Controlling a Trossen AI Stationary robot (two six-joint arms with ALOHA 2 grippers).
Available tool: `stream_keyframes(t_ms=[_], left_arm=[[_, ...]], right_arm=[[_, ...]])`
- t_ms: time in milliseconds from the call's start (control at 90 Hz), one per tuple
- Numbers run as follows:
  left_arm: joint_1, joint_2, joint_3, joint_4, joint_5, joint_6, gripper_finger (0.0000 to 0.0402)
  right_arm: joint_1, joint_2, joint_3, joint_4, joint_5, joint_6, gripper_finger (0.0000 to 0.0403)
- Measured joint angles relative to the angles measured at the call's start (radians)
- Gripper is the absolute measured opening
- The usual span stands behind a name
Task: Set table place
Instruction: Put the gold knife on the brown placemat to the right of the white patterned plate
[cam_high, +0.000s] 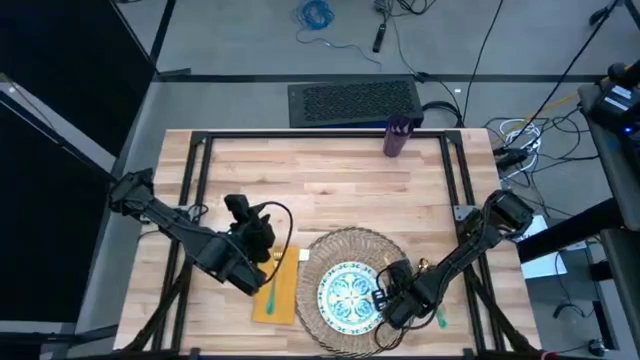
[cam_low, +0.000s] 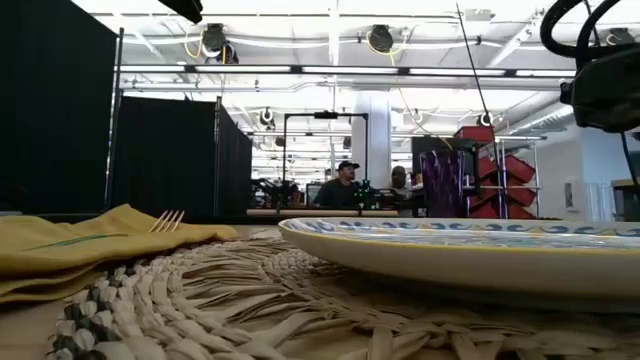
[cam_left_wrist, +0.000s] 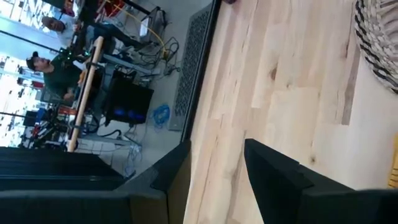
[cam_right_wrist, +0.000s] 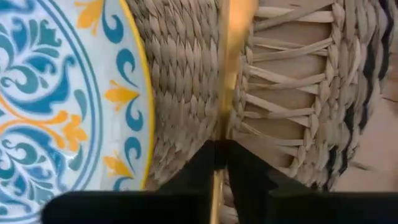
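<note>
Pincer right (cam_right_wrist: 221, 163), arm bent low, pinches my gold knife (cam_right_wrist: 231, 56) over the placemat (cam_right_wrist: 292, 99) beside the plate (cam_right_wrist: 56, 93); left pincer (cam_left_wrist: 217, 165) hovers open above the tabletop (cam_left_wrist: 280, 81).

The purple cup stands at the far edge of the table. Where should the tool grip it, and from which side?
Grip the purple cup across its side wall, about mid-height, coming in level from the near side. It seems to stand upright, with bare table on that side, so a level approach should meet the round wall squarely.
</note>
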Motion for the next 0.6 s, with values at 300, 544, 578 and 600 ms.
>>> stream_keyframes(t_ms=[300,544,578,600], left_arm=[[0.000,0.000,0.000,0.001,0.000,0.000,0.0136],[0.000,0.000,0.000,0.001,0.000,0.000,0.0136],[0.000,0.000,0.000,0.001,0.000,0.000,0.0136],[0.000,0.000,0.000,0.001,0.000,0.000,0.0136]], right_arm=[[-0.016,-0.013,0.033,-0.100,0.002,-0.020,0.0002],[-0.019,-0.040,0.083,-0.192,0.012,0.020,0.0001],[-0.015,-0.040,0.083,-0.192,-0.002,0.039,0.0001],[-0.011,-0.040,0.083,-0.193,-0.010,0.049,0.0001]])
